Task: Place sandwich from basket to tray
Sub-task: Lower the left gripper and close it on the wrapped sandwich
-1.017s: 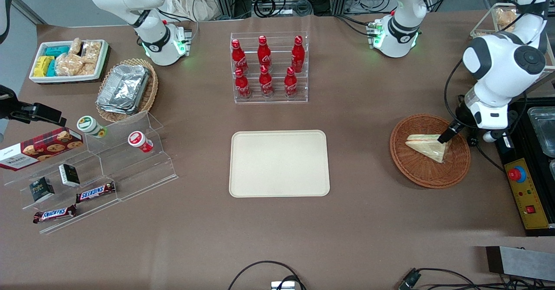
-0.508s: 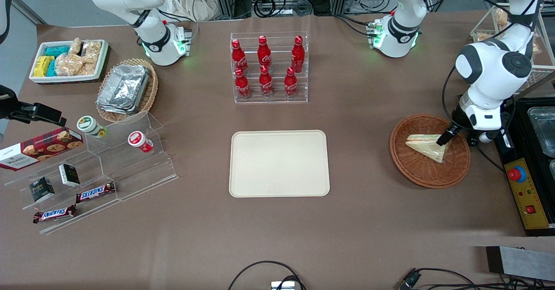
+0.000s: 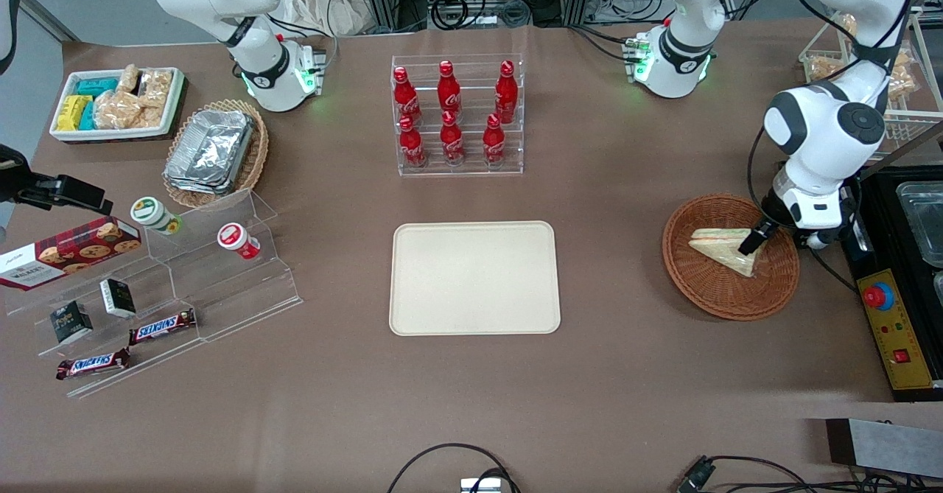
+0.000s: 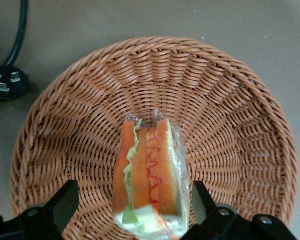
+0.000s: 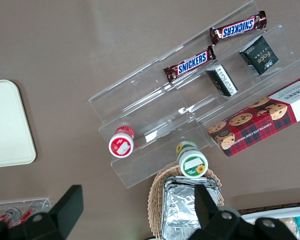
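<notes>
Spread wide, black fingers (image 4: 65, 202) of the left arm's gripper (image 4: 132, 210) straddle the clear-wrapped triangular white-bread sandwich (image 4: 150, 175), gripping nothing yet. The wedge lies in the round reddish-brown wicker basket (image 3: 707, 287), well apart from the bare beige plastic tray (image 3: 474, 278). Over the past second the arm has lowered its gripper toward the sandwich, with little sideways motion; a grasp looks imminent.

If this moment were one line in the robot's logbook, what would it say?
step: grasp approach | gripper: open, straddling sandwich | sandwich: in basket | tray: awaiting sandwich
</notes>
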Robot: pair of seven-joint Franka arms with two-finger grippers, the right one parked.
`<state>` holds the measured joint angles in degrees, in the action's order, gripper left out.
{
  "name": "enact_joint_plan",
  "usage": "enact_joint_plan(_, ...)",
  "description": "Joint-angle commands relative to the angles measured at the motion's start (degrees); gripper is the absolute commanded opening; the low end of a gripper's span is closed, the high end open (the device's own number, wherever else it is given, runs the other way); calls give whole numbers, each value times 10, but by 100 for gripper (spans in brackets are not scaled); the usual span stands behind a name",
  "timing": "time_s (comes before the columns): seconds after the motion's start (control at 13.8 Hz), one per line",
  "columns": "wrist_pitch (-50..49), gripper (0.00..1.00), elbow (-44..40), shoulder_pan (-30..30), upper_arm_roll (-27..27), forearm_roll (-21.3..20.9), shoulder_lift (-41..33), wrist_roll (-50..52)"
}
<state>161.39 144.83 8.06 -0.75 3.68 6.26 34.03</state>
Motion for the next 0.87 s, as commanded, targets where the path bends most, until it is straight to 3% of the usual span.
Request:
enact_joint_plan(0.0,34,100,7,5,-3,5,17,-9)
enact_joint_plan(0.15,34,99,7,5,-3,4,18,-9)
enact_joint_plan(0.22,34,89,7,5,-3,4,19,-10)
enact_joint_plan(0.29,34,77,6,5,-3,4,20,-9)
enact_joint_plan(0.51,34,23,6,4,-3,4,20,-9)
enact_joint_plan(0.58,33,11,5,4,-4,5,20,-9)
enact_joint_plan(0.65,32,2,5,4,-4,4,18,-9)
enact_joint_plan(0.8,28,1,4,2,-4,4,12,-12)
